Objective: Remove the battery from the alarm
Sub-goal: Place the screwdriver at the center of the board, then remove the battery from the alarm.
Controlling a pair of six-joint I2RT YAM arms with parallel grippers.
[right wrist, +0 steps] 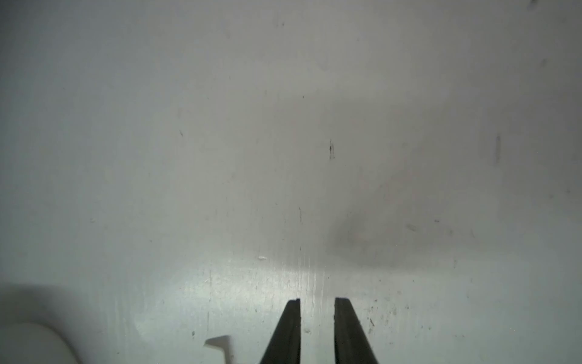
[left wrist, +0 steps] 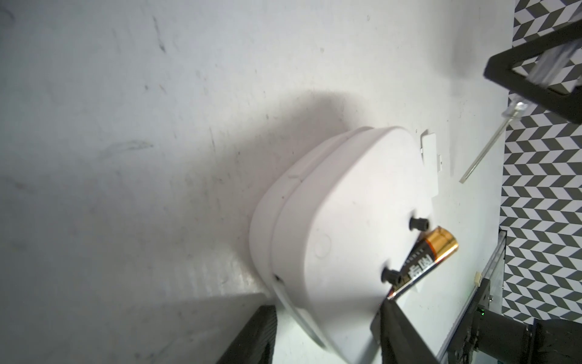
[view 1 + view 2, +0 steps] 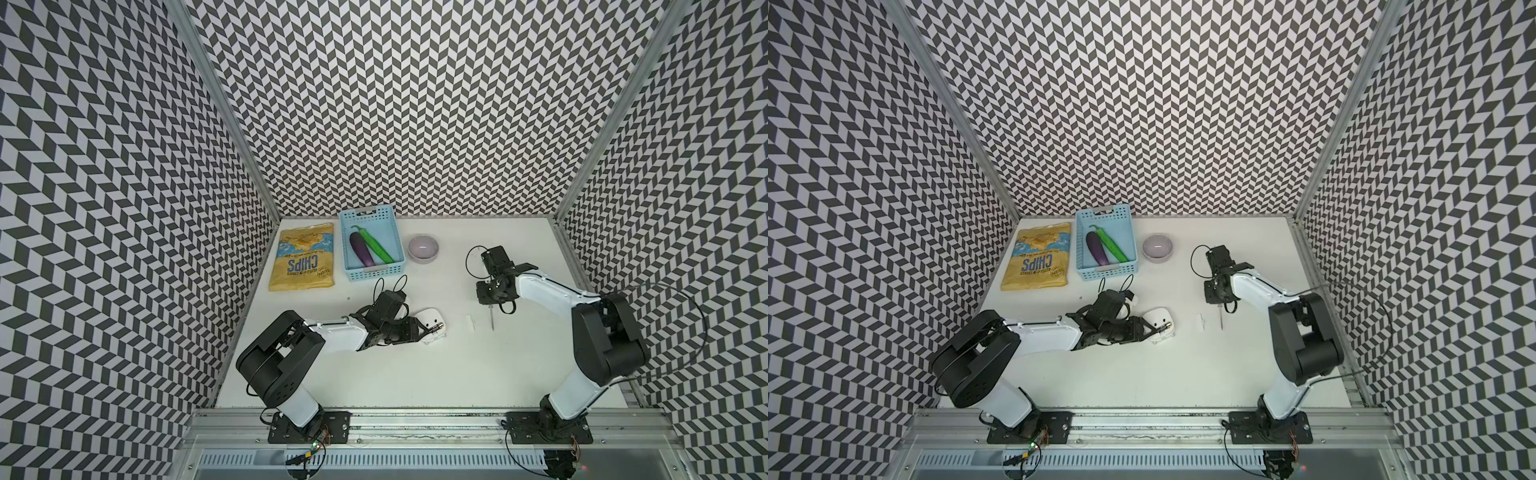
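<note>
- Left tool [image 2: 324,306] holds the alarm [image 2: 346,201] between its part-open jaws; one finger [image 2: 400,334] touches the dark end of the battery [image 2: 426,260].
- Battery leans out of the alarm's upturned back near its right edge, gold end raised.
- Alarm lies at the middle of the bench [image 3: 415,374], just left of a loose white cover [image 2: 430,160].
- Right tool [image 1: 317,299] clasps the screwdriver [image 2: 482,151] by its clear handle, right of the cover.

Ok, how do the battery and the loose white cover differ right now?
The battery is a dark, gold-ended cylinder; the cover is a flat white plate. The battery juts tilted from the alarm; the cover lies flat on the table, clear of it. Both are far smaller than the alarm.
</note>
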